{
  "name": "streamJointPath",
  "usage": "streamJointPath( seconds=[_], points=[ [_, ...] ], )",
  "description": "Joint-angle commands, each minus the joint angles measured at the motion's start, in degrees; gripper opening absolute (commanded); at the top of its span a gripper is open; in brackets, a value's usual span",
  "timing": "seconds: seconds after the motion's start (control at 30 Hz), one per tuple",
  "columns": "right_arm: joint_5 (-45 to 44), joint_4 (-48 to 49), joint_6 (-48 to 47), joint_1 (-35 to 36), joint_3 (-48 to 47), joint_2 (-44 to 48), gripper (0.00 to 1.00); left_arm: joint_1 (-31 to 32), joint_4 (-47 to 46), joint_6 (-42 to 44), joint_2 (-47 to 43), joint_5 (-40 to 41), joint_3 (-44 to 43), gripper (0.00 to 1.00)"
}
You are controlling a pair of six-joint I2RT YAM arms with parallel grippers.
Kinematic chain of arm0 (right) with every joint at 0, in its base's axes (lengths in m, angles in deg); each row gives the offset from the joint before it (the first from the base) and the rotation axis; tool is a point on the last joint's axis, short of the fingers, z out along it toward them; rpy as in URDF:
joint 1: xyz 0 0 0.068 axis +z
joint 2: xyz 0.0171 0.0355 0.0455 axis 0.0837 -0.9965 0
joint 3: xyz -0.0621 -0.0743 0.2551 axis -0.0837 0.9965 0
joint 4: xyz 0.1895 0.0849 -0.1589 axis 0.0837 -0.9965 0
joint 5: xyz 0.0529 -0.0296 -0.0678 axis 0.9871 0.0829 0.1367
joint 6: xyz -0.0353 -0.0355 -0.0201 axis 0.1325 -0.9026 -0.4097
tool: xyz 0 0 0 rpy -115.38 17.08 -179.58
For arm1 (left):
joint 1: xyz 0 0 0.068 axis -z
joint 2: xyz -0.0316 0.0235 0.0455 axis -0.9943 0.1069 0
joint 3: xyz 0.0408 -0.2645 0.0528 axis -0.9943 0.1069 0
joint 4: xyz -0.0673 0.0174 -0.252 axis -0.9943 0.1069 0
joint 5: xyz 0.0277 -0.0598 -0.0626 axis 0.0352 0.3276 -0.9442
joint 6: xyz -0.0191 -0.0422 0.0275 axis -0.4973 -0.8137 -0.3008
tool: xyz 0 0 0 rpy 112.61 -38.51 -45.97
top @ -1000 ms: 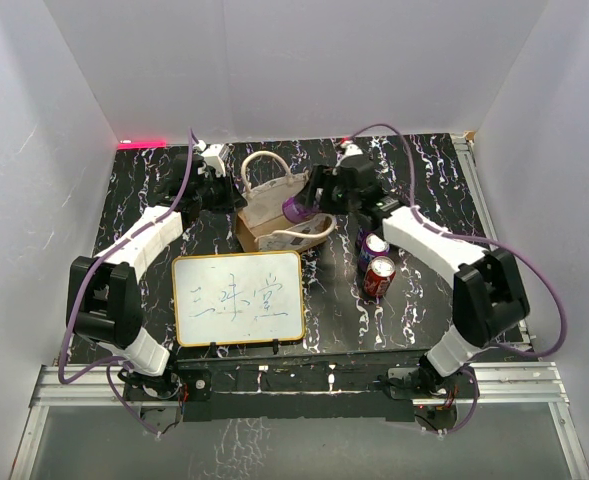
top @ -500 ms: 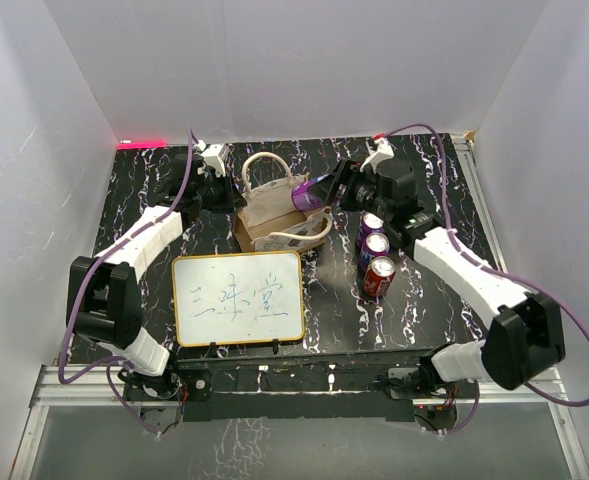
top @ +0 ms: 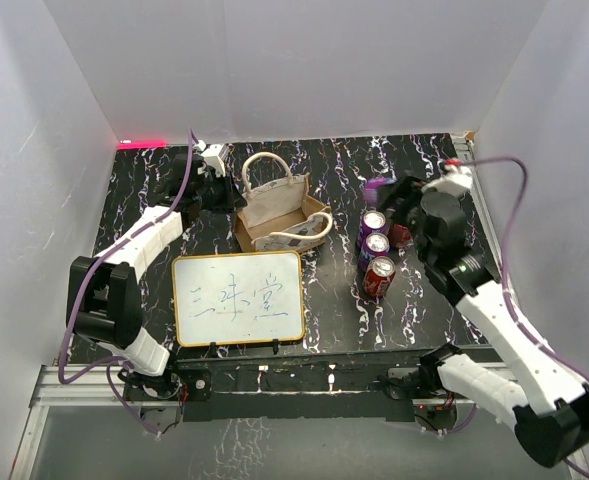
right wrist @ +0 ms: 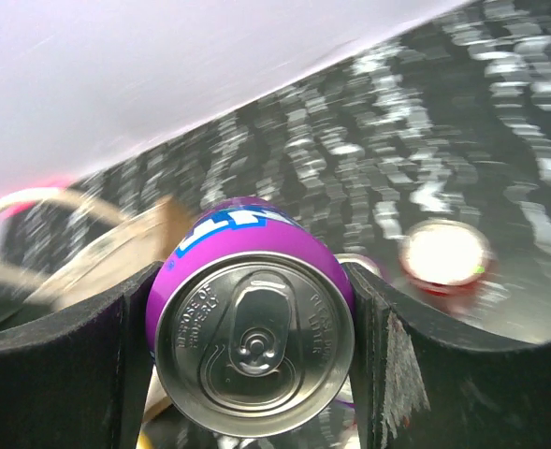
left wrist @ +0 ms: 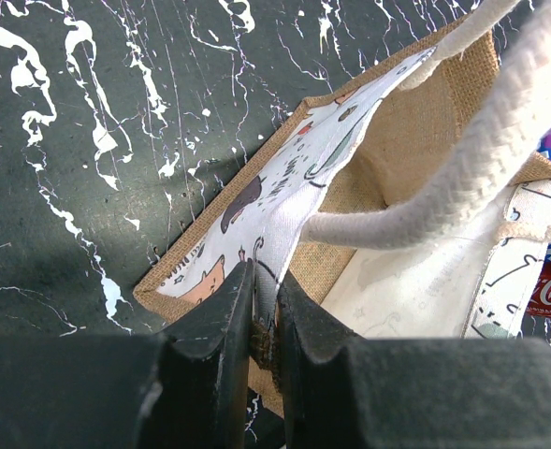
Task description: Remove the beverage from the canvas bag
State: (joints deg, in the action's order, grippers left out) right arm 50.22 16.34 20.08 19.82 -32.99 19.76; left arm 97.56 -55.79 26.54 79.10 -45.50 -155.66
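Beverage (top: 376, 186) clenched in my right gripper (right wrist: 253, 348) had cleared the canvas bag (top: 274, 205), now well to its right, while my left gripper (left wrist: 264, 309) pinched the bag's rim.

The black, white-veined table (top: 324, 310) is carrying the canvas bag (top: 274, 205) near its far centre. The orange-framed whiteboard (top: 239, 298) is lying flat just in front of it. To the right, one purple can (top: 373, 224), a second purple can (top: 375, 246) and a red can (top: 379, 276) are standing in a row.

both arms extended forward, left end effector (left wrist: 264, 281) pinched shut, right end effector (right wrist: 252, 318) clamped.
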Motion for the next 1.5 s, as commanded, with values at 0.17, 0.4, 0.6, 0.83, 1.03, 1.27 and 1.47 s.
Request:
streamJointPath(
  seconds=[0.17, 0.4, 0.6, 0.83, 1.03, 1.27, 1.47],
  points=[
    [-41.21, -1.71, 1.26, -0.45, 13.03, 11.07, 0.07, 0.06, -0.48, -0.58, -1.95, -1.57, -2.32, 0.0],
    [-38.52, -4.21, 9.62, -1.94, 17.78, 6.38, 0.07, 0.08, -0.26, -0.54, -1.78, -1.5, -2.23, 0.0],
    [-33.57, -5.07, 13.12, -2.92, 18.41, 1.84, 0.07, 0.09, 0.01, -0.35, -1.85, -1.14, -2.28, 0.0],
    [-32.11, -2.66, 12.46, -3.99, 19.9, -1.3, 0.07, 0.12, 0.09, -0.43, -1.52, -1.3, -2.65, 0.0],
    [-28.3, 2.09, 10.32, -4.9, 20.43, -4.91, 0.07, 0.03, 0.27, -0.42, -1.45, -1.16, -2.58, 0.0],
    [-26.9, 3.99, 8.26, -5.1, 20.13, -8.05, 0.08, 0.02, 0.4, -0.38, -1.14, -1.04, -2.74, 0.0],
    [-27.25, 4.38, 6.97, -5.55, 19.64, -9.94, 0.22, 0.08, 0.53, -0.4, -0.83, -1.13, -2.86, 0.0]
  ],
)
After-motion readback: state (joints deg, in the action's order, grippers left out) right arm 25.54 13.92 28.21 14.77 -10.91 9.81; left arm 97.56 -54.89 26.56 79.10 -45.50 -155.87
